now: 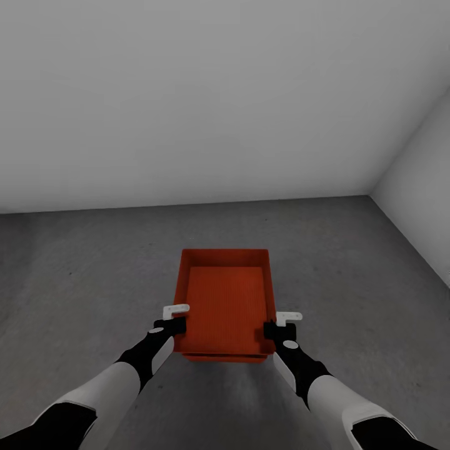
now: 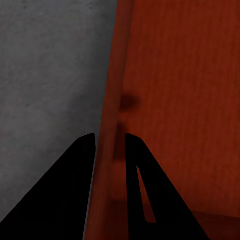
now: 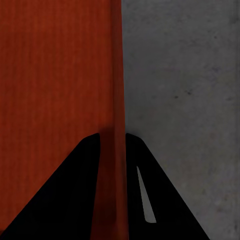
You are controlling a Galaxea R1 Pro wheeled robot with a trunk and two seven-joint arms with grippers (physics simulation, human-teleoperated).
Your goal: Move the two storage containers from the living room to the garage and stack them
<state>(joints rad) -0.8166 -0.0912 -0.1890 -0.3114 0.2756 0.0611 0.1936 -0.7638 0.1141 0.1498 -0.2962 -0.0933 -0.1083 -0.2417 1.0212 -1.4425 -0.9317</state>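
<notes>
One red-orange open-topped storage container (image 1: 226,300) hangs between my two arms over the dark grey concrete floor (image 1: 81,275) of the garage. My left gripper (image 1: 175,322) is shut on its left wall near the near end, and my right gripper (image 1: 278,326) is shut on its right wall. In the left wrist view the gripper (image 2: 110,137) straddles the wall of the container (image 2: 185,100), one finger on each side. The right wrist view shows the same hold, gripper (image 3: 112,136) on the container (image 3: 50,75). A second red-orange edge (image 1: 222,358) peeks out just under the near end.
A white wall (image 1: 187,94) stands ahead, meeting the floor beyond the container. A second white wall (image 1: 425,187) closes the right side, forming a corner at the far right. Bare concrete lies to the left and right of the container.
</notes>
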